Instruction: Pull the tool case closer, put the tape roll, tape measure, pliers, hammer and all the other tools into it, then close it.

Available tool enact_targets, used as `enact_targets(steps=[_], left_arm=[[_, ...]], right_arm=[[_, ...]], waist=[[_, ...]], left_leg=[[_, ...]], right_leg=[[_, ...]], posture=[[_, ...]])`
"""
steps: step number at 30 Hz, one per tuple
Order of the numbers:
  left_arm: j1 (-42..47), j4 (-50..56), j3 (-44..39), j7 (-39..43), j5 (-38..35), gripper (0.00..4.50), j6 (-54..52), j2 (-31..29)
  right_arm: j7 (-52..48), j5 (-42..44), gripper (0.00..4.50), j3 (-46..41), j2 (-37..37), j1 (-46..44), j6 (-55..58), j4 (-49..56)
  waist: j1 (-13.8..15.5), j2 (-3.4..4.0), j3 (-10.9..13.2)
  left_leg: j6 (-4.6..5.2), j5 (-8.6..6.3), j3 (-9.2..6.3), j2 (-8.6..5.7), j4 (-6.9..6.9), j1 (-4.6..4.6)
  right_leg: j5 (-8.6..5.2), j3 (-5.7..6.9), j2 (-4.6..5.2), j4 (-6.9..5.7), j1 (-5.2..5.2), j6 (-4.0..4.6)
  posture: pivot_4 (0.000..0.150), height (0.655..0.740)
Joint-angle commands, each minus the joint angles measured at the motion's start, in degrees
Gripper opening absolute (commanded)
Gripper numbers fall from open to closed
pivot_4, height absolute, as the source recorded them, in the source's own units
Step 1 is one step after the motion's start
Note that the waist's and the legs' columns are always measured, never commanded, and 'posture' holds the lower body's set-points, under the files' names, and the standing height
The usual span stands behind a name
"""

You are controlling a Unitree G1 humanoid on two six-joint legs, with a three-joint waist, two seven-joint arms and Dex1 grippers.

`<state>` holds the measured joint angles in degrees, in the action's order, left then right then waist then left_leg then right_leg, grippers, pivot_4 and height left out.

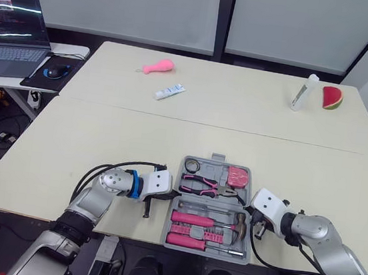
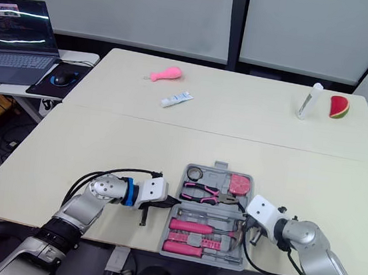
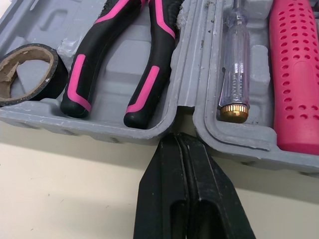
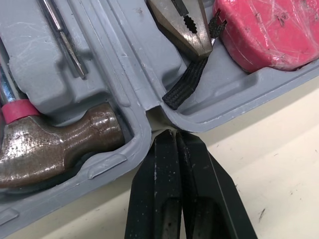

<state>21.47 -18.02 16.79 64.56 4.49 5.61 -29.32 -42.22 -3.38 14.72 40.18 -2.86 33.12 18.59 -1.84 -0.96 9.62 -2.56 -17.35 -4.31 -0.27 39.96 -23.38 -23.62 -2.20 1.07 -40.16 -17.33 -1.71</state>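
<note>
Packing looks done: pliers [image 1: 208, 186], hammer [image 4: 60, 144] and tape roll [image 3: 30, 72] lie in the open tool case [image 1: 214, 169] at the table's [image 1: 104, 134] near edge, left tool [image 3: 178, 144] and right tool [image 4: 175, 137] clenched empty at its hinge notches, so next fold one half shut.

Left gripper [image 3: 178, 137], fingers pressed together, tip at the tool case [image 1: 217, 158] side wall, in the notch between its halves; right gripper [image 4: 175, 133] likewise on the opposite side; case blocks the whole span between them; pliers [image 3: 124, 55] just ahead of left tip, hammer [image 4: 60, 144] head just beside right tip; bare table [image 1: 69, 143] outward of each; tube [image 1: 170, 92], bottle [image 1: 304, 92] well beyond case.
</note>
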Motion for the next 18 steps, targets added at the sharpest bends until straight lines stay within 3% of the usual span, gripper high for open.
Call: enact_targets(steps=[1, 18], left_arm=[[0.78, 1.32, 0.4, -0.99, -0.82, 0.0, 1.07, 1.09], [1.58, -0.07, 0.41, -1.87, -0.62, 0.0, 1.12, 0.88]], right_arm=[[-0.87, 1.17, 0.03, 1.43, -1.75, -0.91, -0.86, 2.58], [-0.57, 0.49, 0.03, 0.85, -2.93, -1.64, -0.67, 1.69]], waist=[[-0.01, 0.0, 0.0], [-0.04, 0.0, 0.0]], left_leg=[[0.0, 0.0, 0.0, 0.0, 0.0, 0.0], [0.0, 0.0, 0.01, 0.01, 0.0, 0.07]], right_leg=[[0.0, 0.0, 0.0, 0.0, 0.0, 0.0], [0.0, -0.03, 0.0, -0.06, 0.0, 0.0]], posture=[[0.15, 0.74], [0.15, 0.74]])
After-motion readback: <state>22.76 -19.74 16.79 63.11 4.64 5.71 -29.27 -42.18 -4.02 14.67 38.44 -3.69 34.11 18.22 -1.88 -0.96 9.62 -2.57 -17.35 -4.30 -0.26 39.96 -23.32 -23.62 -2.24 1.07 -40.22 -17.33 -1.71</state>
